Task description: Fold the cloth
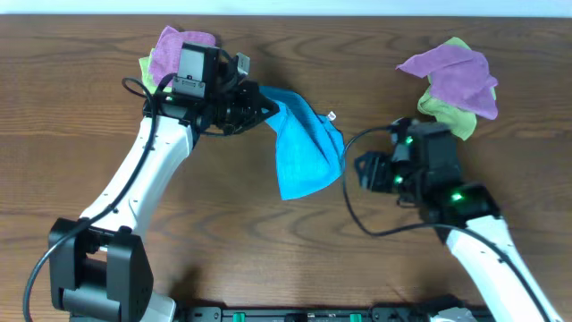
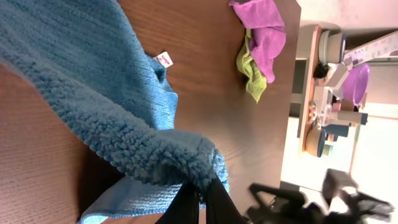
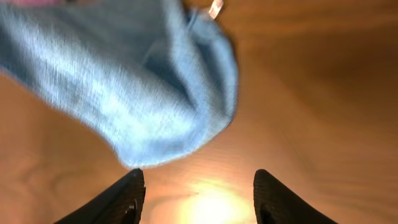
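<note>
Brown wood-grain desk [image 1: 268,259] lies beneath the bright sky-blue fluffy microfibre cloth [image 1: 304,148], bunched toward the far edge. Left gripper [image 1: 264,105] clamps it; right gripper [image 3: 198,175] gapes empty.

The overhead camera looks straight down on the whole table [image 1: 89,54]. The left wrist camera hugs the cloth [image 2: 93,93] and faces past it across the wood. The right wrist camera looks down on the cloth from close by. All three views share it.

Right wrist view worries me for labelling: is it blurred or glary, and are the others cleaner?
Right wrist: the cloth is soft and smeared, with a bright glare patch on the table. Left wrist: the cloth's pile is sharp up close. Overhead: evenly lit, crisp.
</note>
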Tool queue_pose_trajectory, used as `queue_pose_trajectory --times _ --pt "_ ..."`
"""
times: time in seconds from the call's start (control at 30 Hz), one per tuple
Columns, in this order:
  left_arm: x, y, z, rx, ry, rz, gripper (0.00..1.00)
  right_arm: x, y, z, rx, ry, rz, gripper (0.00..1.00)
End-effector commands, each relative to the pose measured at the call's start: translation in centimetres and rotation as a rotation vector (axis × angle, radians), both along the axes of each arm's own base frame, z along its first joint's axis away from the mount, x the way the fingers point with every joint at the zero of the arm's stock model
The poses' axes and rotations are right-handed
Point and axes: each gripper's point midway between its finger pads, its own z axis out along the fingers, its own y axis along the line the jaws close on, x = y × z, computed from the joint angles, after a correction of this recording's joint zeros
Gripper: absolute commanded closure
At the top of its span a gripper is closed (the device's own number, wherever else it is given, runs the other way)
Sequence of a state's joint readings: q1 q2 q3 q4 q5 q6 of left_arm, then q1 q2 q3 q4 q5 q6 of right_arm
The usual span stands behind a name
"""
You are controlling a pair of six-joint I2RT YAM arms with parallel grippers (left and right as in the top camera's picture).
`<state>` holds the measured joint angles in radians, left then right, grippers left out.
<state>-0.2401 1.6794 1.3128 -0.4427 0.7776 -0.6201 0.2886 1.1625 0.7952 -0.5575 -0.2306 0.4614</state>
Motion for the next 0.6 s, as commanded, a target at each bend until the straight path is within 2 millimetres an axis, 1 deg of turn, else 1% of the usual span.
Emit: queue_pose_trajectory --times 0.0,0.07,0.17,0.3,0.4,0.57 --pt "0.4 0.2 0.6 0.014 -0.047 -0.017 0.94 -2.4 2.9 -2.4 0.077 0.077 0.047 0.41" --pt "0.4 0.2 0.6 0.014 -0.048 -0.019 0.94 -3.2 4.7 -3.5 0.122 0.077 0.056 0.4" --pt "0.4 0.2 0.6 0.013 -0.047 -0.02 0.94 -4.0 6.5 -4.8 0.181 0.079 0.051 0.4" --pt "0.2 0.2 0.5 0.013 -0.036 -0.022 0.94 -4.4 7.4 -6.5 0.214 0.11 0.027 0.4" --pt "-0.1 0.2 0.3 0.016 -0.026 -0.031 0.94 -4.1 8.5 -7.3 0.229 0.116 0.039 0.4" --pt "-0.1 0.2 0.3 0.014 -0.025 -0.032 0.94 -3.9 9.7 -8.6 0.25 0.15 0.029 0.39"
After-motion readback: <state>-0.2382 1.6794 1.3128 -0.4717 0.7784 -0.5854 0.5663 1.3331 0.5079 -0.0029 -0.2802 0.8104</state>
